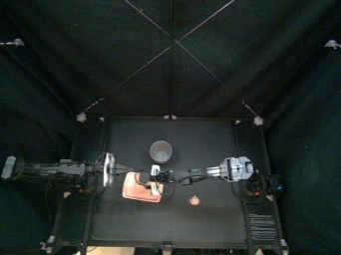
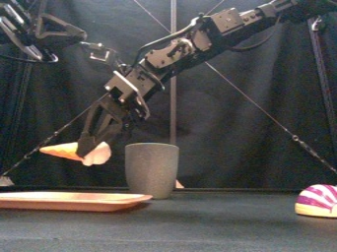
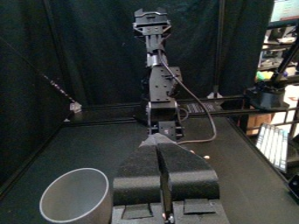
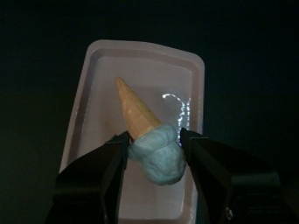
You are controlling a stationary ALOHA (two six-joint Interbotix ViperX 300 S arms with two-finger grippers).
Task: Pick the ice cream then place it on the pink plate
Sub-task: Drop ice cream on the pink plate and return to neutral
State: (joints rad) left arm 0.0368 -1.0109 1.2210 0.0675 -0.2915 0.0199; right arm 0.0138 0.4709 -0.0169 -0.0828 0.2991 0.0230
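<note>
**A:** Where's the ice cream (image 4: 142, 122) now?

**B:** Your right gripper (image 4: 156, 150) has it clamped by the scoop end. It hangs above the pink tray (image 4: 103, 96), clear of it. Your left gripper (image 3: 163, 144) rests off to the left, jaws pressed together on nothing.

**A:** How do I set it down well?

**B:** I'd lower it straight down, well inside the rim, and let go only once it's close. Dropped from up here, it could roll.

**A:** Which way does it lie?

**B:** Nearly level, with the cone tip pointing away from your wrist. Its long axis runs roughly along the tray's length.

Ice cream: you have a toy ice cream (image 2: 69, 151), a tan cone with a pale scoop, held at the scoop by the right gripper (image 2: 95, 148), cone roughly level, above the tray.
Plate: your flat pink tray (image 2: 73, 200) lies on the table (image 2: 224, 221), left of centre.
</note>
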